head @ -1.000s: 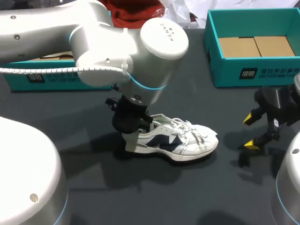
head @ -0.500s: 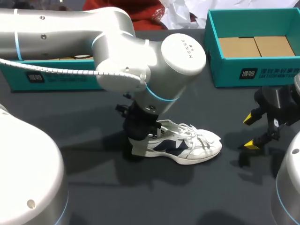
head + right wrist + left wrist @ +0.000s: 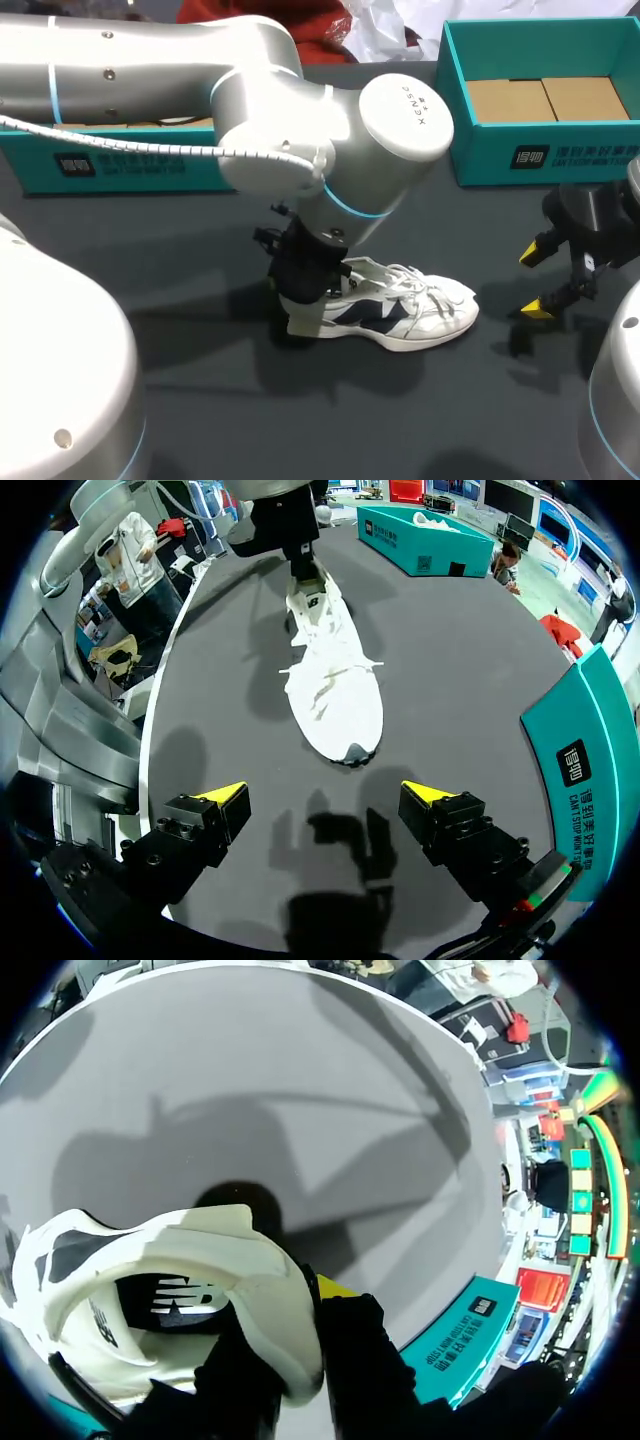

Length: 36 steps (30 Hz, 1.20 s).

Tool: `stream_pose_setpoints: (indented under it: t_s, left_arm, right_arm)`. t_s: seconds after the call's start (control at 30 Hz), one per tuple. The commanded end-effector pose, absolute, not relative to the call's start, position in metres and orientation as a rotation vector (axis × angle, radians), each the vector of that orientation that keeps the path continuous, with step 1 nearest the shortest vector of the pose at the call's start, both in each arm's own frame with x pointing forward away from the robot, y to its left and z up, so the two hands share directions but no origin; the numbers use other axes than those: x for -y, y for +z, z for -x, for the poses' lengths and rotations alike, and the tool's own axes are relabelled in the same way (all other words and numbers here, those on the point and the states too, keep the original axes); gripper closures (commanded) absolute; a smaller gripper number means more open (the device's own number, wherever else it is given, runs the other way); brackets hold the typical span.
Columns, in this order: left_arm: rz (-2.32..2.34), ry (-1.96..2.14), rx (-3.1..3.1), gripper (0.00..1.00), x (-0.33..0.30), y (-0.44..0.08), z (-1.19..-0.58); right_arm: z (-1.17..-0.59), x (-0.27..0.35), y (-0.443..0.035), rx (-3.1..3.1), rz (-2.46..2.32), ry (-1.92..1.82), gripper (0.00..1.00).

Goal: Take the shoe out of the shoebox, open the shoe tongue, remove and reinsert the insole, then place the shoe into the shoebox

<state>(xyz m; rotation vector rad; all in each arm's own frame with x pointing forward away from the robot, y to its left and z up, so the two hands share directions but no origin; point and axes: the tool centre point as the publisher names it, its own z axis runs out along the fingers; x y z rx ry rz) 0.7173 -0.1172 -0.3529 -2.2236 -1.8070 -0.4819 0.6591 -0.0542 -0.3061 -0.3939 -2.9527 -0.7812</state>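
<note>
**Head view.** The shoe point(image 3: 390, 312), white with navy side panels, stands sole down near the middle of the dark table point(image 3: 230, 420). It is outside both boxes, with its heel toward 9 o'clock and its toe toward 3 o'clock. The left arm point(image 3: 300, 130) enters from 9 o'clock, crosses above the table and drops its wrist onto the heel.

**Left wrist view.** The left jaws pinch the heel collar. One dark finger point(image 3: 235, 1385) sits inside the opening of the shoe point(image 3: 200, 1250). The other finger point(image 3: 340, 1290), its yellow tip showing, presses the outside of the heel. The padded collar is clamped between the two.

**Right side.** At 3 o'clock from the shoe, apart from the toe, the right arm point(image 3: 595, 215) holds the right jaws above the table. They are spread wide and grip nothing. In the right wrist view the yellow fingertips point(image 3: 225, 795) stand far apart. The shoe point(image 3: 330, 680) lies ahead of them, toe nearest and laces up, with the left arm point(image 3: 285, 520) at its far end.

**Boxes.** An open teal shoebox point(image 3: 560, 160) with a brown cardboard floor stands at 1 o'clock from the shoe, by the table's far right corner. A second teal shoebox point(image 3: 120, 170) stands at 10 o'clock, partly hidden behind the left arm. Both are well apart from the shoe. In the right wrist view the nearer box wall point(image 3: 585, 760) rises just beside the right jaws.
</note>
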Motion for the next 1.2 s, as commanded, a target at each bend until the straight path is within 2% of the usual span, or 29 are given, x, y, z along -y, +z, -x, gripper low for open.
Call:
stream_pose_setpoints:
  t_s: [0.03, 0.43, 0.47, 0.5, 0.67, 0.8, 0.93, 1.03, 1.1, 1.17, 1.2]
  left_arm:
    - [2.221, -0.500, 1.791, 1.00, 0.122, -0.355, -0.713]
    - [2.226, -0.545, 1.771, 1.00, 0.122, -0.359, -0.712]
    - [2.230, -0.549, 1.778, 0.91, 0.121, -0.359, -0.713]
    - [2.233, -0.551, 1.780, 0.78, 0.120, -0.358, -0.714]
    - [2.255, -0.557, 1.802, 0.55, 0.115, -0.349, -0.716]
    - [2.273, -0.558, 1.817, 0.42, 0.113, -0.342, -0.716]
    - [2.298, -0.536, 1.849, 0.41, 0.107, -0.328, -0.714]
    - [2.328, -0.496, 1.885, 0.36, 0.102, -0.312, -0.711]
    - [2.341, -0.432, 1.920, 0.38, 0.098, -0.299, -0.709]
    - [2.344, -0.351, 1.969, 0.35, 0.093, -0.285, -0.707]
    - [2.339, -0.294, 1.996, 0.31, 0.090, -0.278, -0.706]
  right_arm:
    - [-0.657, 0.054, -0.306, 2.957, 0.396, -0.779, 0.00]
    - [-0.657, 0.054, -0.306, 2.957, 0.396, -0.779, 0.00]
    - [-0.657, 0.054, -0.306, 2.957, 0.396, -0.779, 0.00]
    - [-0.657, 0.054, -0.306, 2.957, 0.396, -0.779, 0.00]
    - [-0.657, 0.054, -0.306, 2.957, 0.396, -0.779, 0.00]
    - [-0.657, 0.054, -0.306, 2.957, 0.396, -0.779, 0.00]
    - [-0.657, 0.054, -0.306, 2.957, 0.396, -0.779, 0.00]
    - [-0.657, 0.054, -0.306, 2.957, 0.396, -0.779, 0.00]
    - [-0.657, 0.054, -0.306, 2.957, 0.396, -0.779, 0.00]
    - [-0.657, 0.054, -0.306, 2.957, 0.396, -0.779, 0.00]
    - [-0.657, 0.054, -0.306, 2.957, 0.396, -0.779, 0.00]
